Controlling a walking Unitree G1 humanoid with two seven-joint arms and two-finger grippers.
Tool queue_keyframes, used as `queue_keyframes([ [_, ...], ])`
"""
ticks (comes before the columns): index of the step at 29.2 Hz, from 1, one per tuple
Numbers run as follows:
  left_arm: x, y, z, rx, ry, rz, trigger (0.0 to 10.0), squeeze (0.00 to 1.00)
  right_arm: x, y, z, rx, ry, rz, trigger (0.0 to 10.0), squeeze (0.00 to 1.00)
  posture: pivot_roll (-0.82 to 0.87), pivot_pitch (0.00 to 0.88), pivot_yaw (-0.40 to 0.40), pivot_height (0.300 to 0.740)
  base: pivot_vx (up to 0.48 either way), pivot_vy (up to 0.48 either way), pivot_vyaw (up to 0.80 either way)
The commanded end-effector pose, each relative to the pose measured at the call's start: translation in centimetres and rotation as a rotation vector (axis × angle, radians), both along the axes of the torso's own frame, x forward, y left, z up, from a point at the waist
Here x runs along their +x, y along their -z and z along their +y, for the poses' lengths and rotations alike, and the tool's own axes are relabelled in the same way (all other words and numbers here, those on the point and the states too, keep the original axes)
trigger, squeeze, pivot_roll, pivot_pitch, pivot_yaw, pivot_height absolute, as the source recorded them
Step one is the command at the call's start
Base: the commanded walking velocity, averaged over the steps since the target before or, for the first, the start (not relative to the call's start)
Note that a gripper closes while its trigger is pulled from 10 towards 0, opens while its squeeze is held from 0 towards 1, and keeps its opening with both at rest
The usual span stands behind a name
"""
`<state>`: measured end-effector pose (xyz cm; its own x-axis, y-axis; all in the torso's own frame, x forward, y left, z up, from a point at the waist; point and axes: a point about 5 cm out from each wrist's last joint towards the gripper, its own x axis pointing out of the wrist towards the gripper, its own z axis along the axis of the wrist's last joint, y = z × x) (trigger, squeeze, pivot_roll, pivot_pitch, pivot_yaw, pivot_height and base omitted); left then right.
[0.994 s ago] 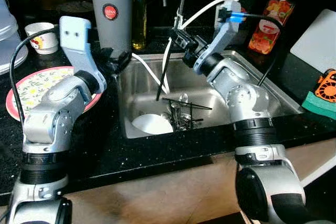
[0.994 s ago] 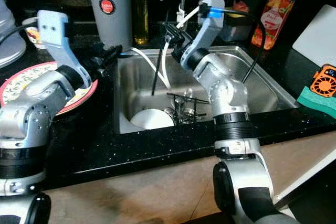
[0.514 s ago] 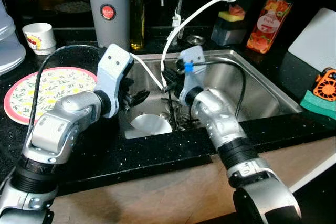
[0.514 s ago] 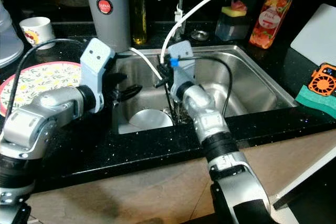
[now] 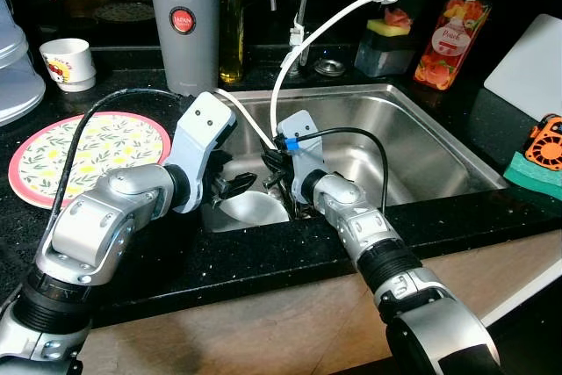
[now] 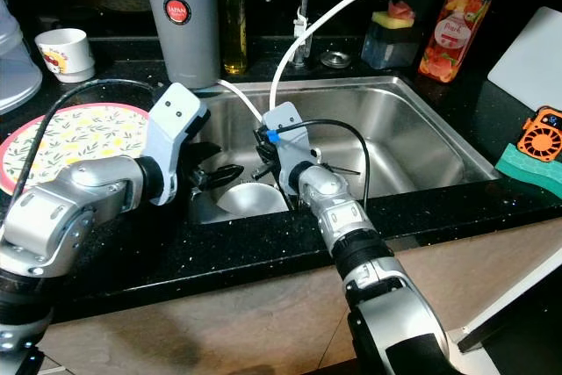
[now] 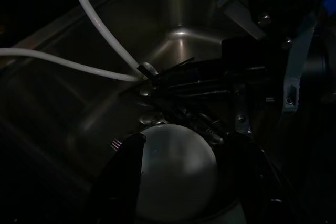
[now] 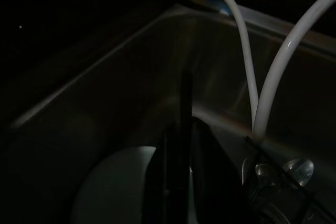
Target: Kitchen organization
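Note:
A steel sink [image 5: 439, 160] holds a white bowl [image 5: 255, 208] upside down beside a pile of cutlery and black chopsticks [image 7: 184, 85]. My left gripper [image 5: 242, 185] is low over the sink, open, with its fingers above the bowl [image 7: 176, 174]. My right gripper [image 5: 270, 175] is also low over the sink, just right of the left one, shut on a thin black chopstick [image 8: 185, 114] that stands upright over the bowl's edge. My right forearm hides much of the cutlery.
A white hose [image 5: 325, 28] runs from the tap into the sink between both arms. On the left counter lie a patterned plate [image 5: 83, 151], a cup [image 5: 70, 63] and a grey dispenser [image 5: 184, 19]. A soap bottle [image 5: 457, 32] and green sponge [image 5: 536, 173] stand right.
Both arms came down over the sink. The right gripper brought the chopstick from near the tap to the bowl. The left gripper left the plate's side and now hovers above the bowl.

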<state>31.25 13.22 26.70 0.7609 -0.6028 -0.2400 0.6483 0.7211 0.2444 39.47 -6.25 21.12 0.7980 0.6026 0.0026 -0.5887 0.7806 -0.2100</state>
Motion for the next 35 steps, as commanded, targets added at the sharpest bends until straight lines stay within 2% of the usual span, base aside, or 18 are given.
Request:
queue_keyframes([
  [1, -0.3, 0.4, 0.2, 0.027, 0.001, 0.024, 10.0, 0.0, 0.0, 0.5, 0.0, 0.003, -0.005, 0.018, 10.0, 1.0, -0.02, 0.102, -0.049, 0.74, 0.0, 0.0, 0.0],
  [6, -0.3, 0.4, 0.1, 0.039, -0.008, 0.0, 10.0, 0.0, 0.1, 0.1, -0.3, 0.035, 0.021, 0.006, 10.0, 1.0, -0.02, 0.098, -0.051, 0.74, 0.0, 0.0, 0.0],
  [7, -0.3, 0.4, 0.1, 0.048, -0.018, -0.015, 10.0, 0.0, 0.2, -0.2, -0.4, 0.058, 0.034, 0.0, 10.0, 0.64, -0.02, 0.095, -0.051, 0.74, 0.0, 0.0, 0.0],
  [8, -0.1, 0.4, 0.2, 0.054, -0.037, -0.029, 10.0, 0.0, 0.2, -0.6, -0.6, 0.087, 0.046, -0.01, 10.0, 0.0, -0.02, 0.094, -0.049, 0.74, 0.0, 0.0, 0.0],
  [9, -0.1, 0.4, 0.2, 0.054, -0.037, -0.029, 10.0, 0.0, 0.2, -0.6, -0.6, 0.087, 0.046, -0.01, 10.0, 0.0, -0.02, 0.094, -0.049, 0.74, 0.0, 0.0, 0.0],
  [11, 0.4, 0.3, 0.4, 0.063, -0.103, -0.069, 10.0, 0.0, 0.4, -1.8, -1.1, 0.174, 0.076, -0.028, 10.0, 0.0, -0.02, 0.092, -0.048, 0.74, 0.0, 0.0, 0.0],
  [13, 1.9, -0.7, 1.5, 0.023, -0.325, -0.116, 10.0, 0.0, 0.6, -4.2, -2.5, 0.311, 0.14, -0.078, 10.0, 0.0, -0.02, 0.087, -0.044, 0.74, 0.0, 0.0, 0.0],
  [15, 2.2, -1.0, 1.7, 0.005, -0.374, -0.124, 10.0, 0.0, 0.7, -4.8, -2.9, 0.343, 0.155, -0.092, 10.0, 0.0, -0.02, 0.087, -0.044, 0.74, 0.0, 0.0, 0.0],
  [18, 3.2, -3.0, 2.6, -0.05, -0.54, -0.252, 10.0, 0.0, 0.7, -6.5, -4.0, 0.402, 0.187, -0.133, 10.0, 0.0, -0.02, 0.083, -0.041, 0.74, 0.0, 0.0, 0.0],
  [20, 3.3, -5.6, 2.8, -0.204, -0.535, -0.41, 10.0, 0.0, 0.7, -7.5, -4.5, 0.444, 0.197, -0.152, 10.0, 0.0, -0.02, 0.081, -0.039, 0.74, 0.0, 0.0, 0.0],
  [21, 3.3, -6.3, 3.2, -0.331, -0.521, -0.392, 10.0, 0.0, 0.5, -8.1, -4.8, 0.464, 0.206, -0.17, 10.0, 0.0, -0.02, 0.081, -0.039, 0.74, 0.0, 0.0, 0.0],
  [23, 3.5, -6.1, 3.5, -0.407, -0.479, -0.337, 10.0, 0.0, 0.3, -8.5, -5.0, 0.491, 0.217, -0.181, 10.0, 0.0, -0.02, 0.077, -0.036, 0.74, 0.0, 0.0, 0.0],
  [25, 3.3, -5.7, 4.0, -0.308, -0.514, -0.36, 10.0, 0.0, 0.2, -8.6, -5.0, 0.504, 0.222, -0.176, 10.0, 0.0, -0.02, 0.076, -0.035, 0.74, 0.0, 0.0, 0.0],
  [26, 3.3, -5.1, 4.8, -0.313, -0.594, -0.301, 10.0, 0.0, 0.0, -8.4, -5.0, 0.504, 0.226, -0.169, 10.0, 0.0, -0.02, 0.079, -0.028, 0.74, 0.0, 0.0, 0.0],
  [28, 3.4, -4.9, 5.1, -0.315, -0.629, -0.279, 10.0, 0.0, 0.0, -8.3, -5.0, 0.503, 0.226, -0.166, 10.0, 0.0, -0.02, 0.079, -0.028, 0.74, 0.0, 0.0, 0.0],
  [30, 3.7, -4.1, 6.8, -0.27, -0.767, -0.226, 10.0, 0.0, -0.1, -8.0, -5.0, 0.495, 0.224, -0.155, 10.0, 0.0, -0.01, 0.082, -0.023, 0.74, 0.0, 0.0, 0.0],
  [32, 3.9, -3.6, 8.2, -0.27, -0.901, -0.178, 10.0, 0.0, -0.2, -7.8, -4.8, 0.485, 0.212, -0.138, 10.0, 0.0, -0.01, 0.087, -0.025, 0.74, 0.0, 0.0, 0.0],
  [35, 4.1, -3.5, 9.1, -0.208, -0.933, -0.238, 10.0, 0.0, -0.5, -7.1, -4.1, 0.434, 0.165, -0.111, 10.0, 0.0, -0.01, 0.09, -0.03, 0.74, 0.0, 0.0, 0.0],
])
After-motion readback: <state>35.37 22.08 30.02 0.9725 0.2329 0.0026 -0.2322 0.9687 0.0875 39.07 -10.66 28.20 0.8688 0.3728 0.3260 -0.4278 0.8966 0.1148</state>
